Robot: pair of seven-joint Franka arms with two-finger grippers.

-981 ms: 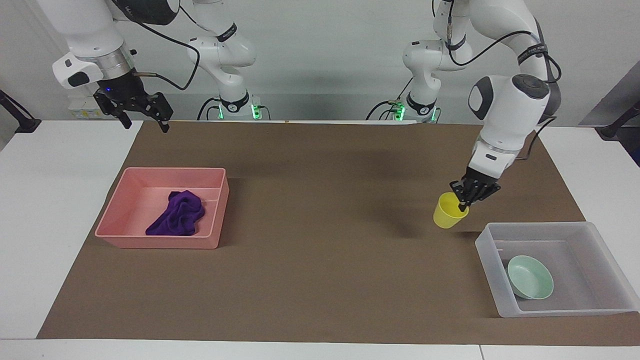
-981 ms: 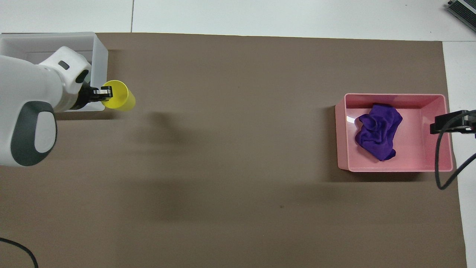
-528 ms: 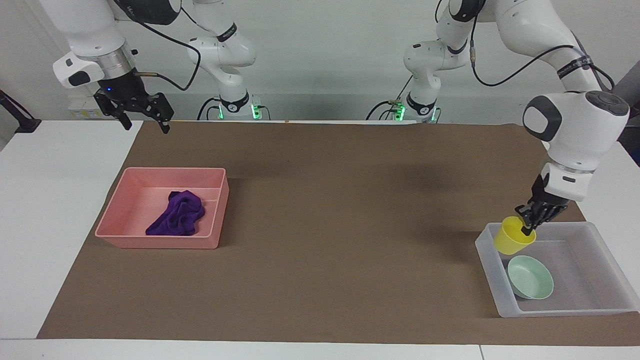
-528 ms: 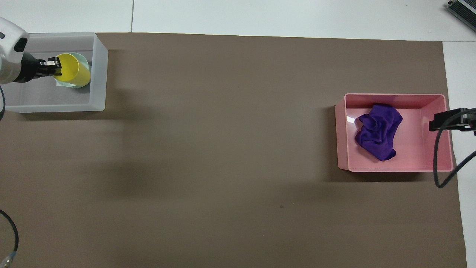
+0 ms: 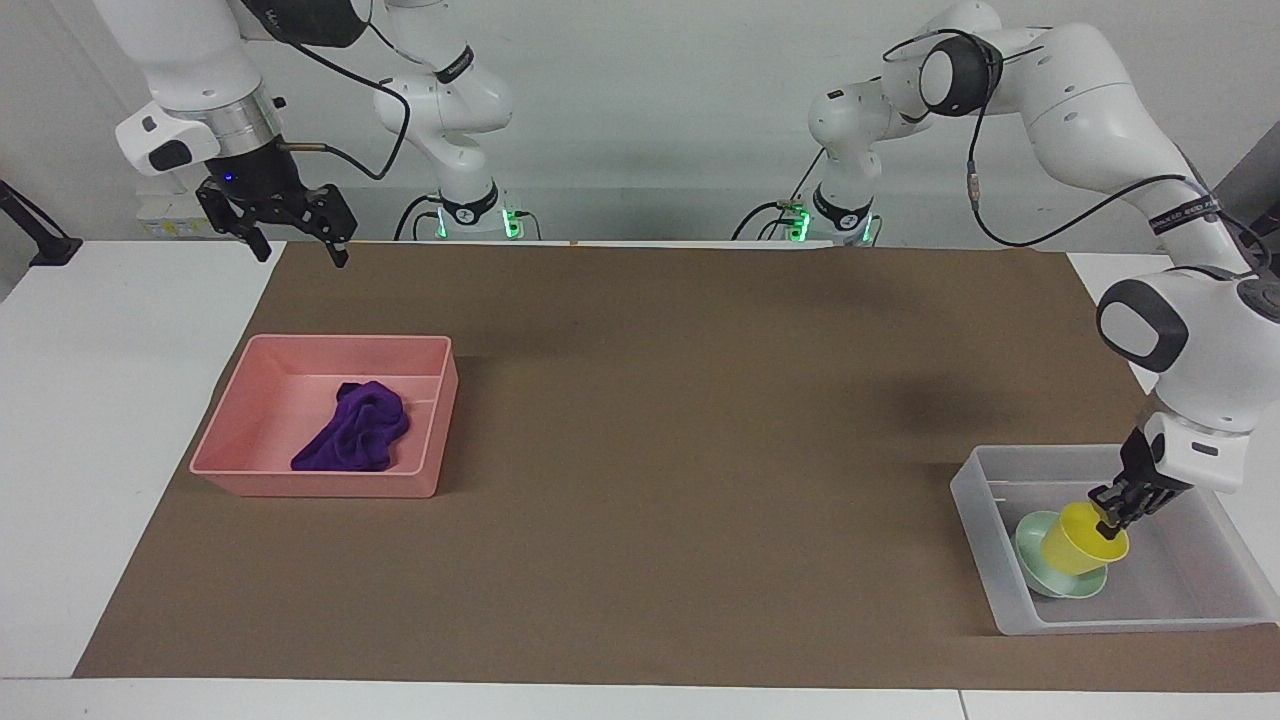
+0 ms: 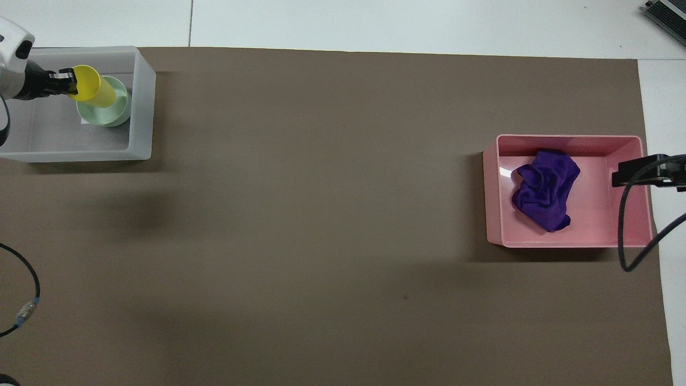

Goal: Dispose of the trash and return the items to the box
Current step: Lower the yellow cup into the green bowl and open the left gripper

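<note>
My left gripper (image 5: 1108,520) is shut on the rim of the yellow cup (image 5: 1078,540) and holds it tilted inside the translucent box (image 5: 975,500). The cup's base is low over the mint-green bowl (image 5: 1035,565); whether they touch I cannot tell. From above, the cup (image 6: 92,90) overlaps the bowl (image 6: 110,110) in the box (image 6: 142,107), with my left gripper (image 6: 67,83) beside it. The purple rag (image 5: 355,430) (image 6: 544,195) lies crumpled in the pink tub (image 5: 315,488). My right gripper (image 5: 298,240) waits open, raised over the tub's outer edge.
The pink tub (image 6: 568,244) sits toward the right arm's end of the brown mat (image 5: 680,450), the box toward the left arm's end. Part of my right gripper (image 6: 635,176) and its black cable (image 6: 624,236) hang over the tub's edge.
My left gripper has carried the yellow cup from over the mat beside the box into the box and down onto the bowl's spot. The right gripper has barely moved.
</note>
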